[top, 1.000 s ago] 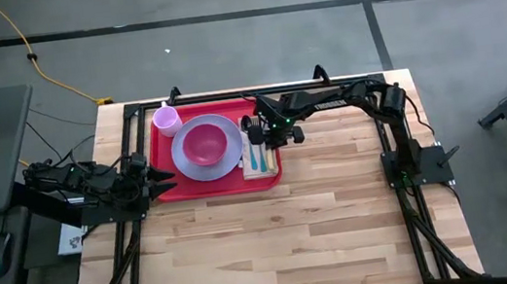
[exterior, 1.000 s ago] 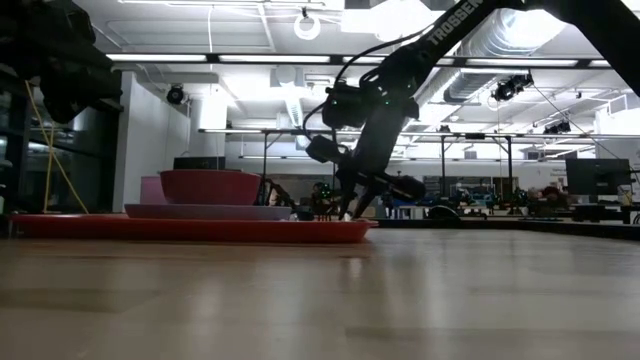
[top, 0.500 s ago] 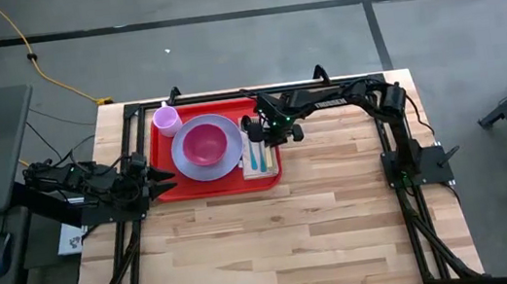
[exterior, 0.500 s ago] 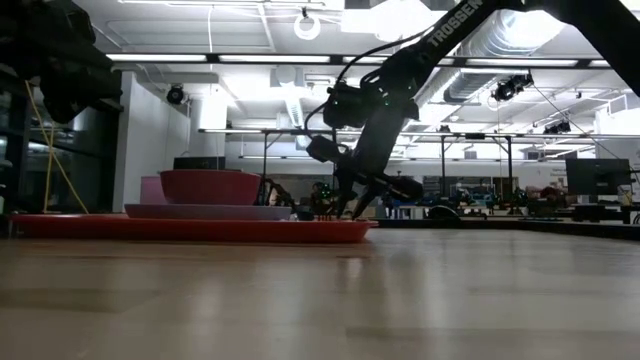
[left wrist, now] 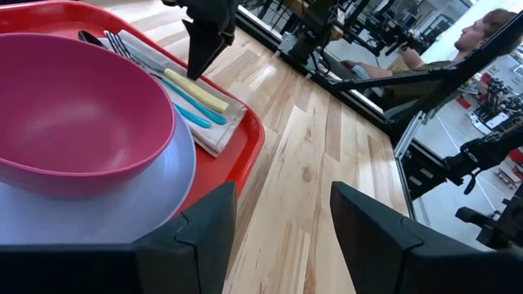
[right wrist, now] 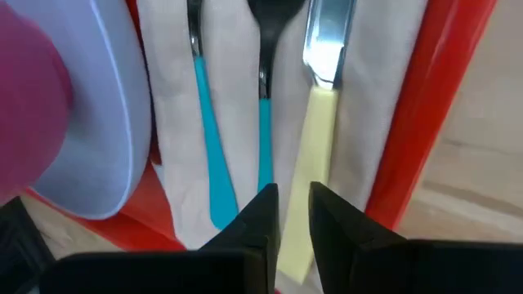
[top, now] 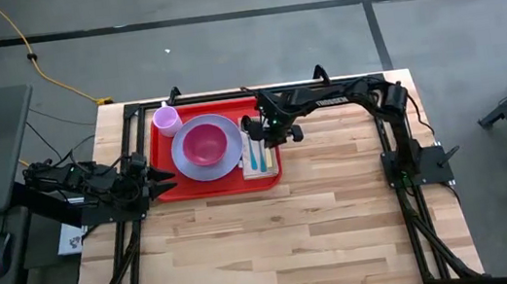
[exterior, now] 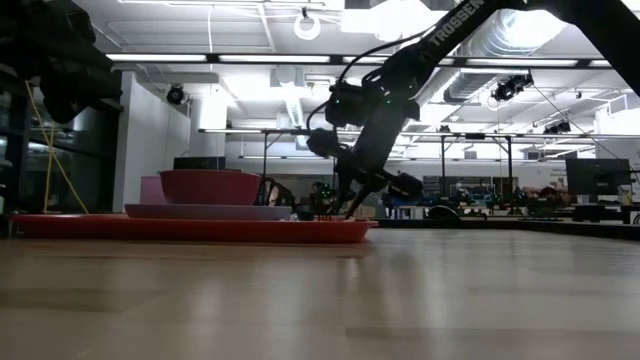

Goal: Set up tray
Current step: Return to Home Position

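The red tray [top: 220, 187] lies flat at the far side of the wood table [top: 286, 236], a bit to the left. On it sits a light purple plate [top: 182, 163] with a pink bowl [top: 205, 144] in it. A small pink cup [top: 166, 121] stands at the tray's far left corner, just beside the plate. On the right part of the tray lies a napkin [right wrist: 234, 122]. Three things lie side by side on the napkin: a blue spoon [right wrist: 204, 131] next to the plate, a blue fork [right wrist: 264, 122] in the middle, and a yellow knife [right wrist: 315, 139] near the tray's right rim. The right gripper [top: 266, 132] hangs over the napkin and points down at it. Its two fingers [right wrist: 260, 219] are only a little apart and hold nothing; the knife's yellow handle shows through the small gap. From the low view the right gripper's tips are just above the tray's right end, and I cannot tell if they touch anything. The left gripper [top: 156, 182] waits high at the left edge of the table, just beside the tray, with its fingers [left wrist: 208, 237] wide apart and nothing in them
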Robot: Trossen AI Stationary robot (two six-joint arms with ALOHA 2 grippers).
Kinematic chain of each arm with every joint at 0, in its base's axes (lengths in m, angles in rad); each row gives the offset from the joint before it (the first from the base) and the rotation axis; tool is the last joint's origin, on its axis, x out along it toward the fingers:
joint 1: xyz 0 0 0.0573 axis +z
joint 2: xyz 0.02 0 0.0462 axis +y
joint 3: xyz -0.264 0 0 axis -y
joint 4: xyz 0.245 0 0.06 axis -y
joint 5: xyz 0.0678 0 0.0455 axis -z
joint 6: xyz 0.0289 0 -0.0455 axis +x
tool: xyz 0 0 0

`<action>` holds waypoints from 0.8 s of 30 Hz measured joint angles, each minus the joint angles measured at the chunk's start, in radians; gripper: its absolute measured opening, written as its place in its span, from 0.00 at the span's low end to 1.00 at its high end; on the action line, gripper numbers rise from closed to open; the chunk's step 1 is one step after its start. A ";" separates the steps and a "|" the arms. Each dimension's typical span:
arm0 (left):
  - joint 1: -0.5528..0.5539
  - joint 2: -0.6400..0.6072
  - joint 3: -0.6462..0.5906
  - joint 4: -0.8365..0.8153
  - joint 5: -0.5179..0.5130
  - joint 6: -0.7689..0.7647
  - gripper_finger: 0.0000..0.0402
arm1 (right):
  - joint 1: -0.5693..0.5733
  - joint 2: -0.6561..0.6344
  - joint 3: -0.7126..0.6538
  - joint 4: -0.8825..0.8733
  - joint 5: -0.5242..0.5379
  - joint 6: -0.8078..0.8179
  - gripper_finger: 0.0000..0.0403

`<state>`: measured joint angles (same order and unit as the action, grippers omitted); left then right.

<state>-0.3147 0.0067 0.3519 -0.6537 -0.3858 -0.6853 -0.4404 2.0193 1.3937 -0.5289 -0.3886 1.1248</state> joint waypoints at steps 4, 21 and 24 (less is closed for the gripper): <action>0.000 0.000 0.000 0.000 0.000 0.000 0.57 | 0.000 -0.024 0.000 -0.006 -0.006 -0.008 0.08; 0.000 0.000 0.072 0.001 0.018 0.000 0.57 | 0.008 -0.284 0.000 -0.102 0.114 -0.211 0.00; 0.000 0.000 0.089 0.001 0.018 0.000 0.57 | 0.016 -0.345 0.000 -0.105 0.156 -0.291 0.00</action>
<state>-0.3147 0.0068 0.4411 -0.6524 -0.3678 -0.6857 -0.4242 1.6743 1.3933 -0.6337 -0.2327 0.8335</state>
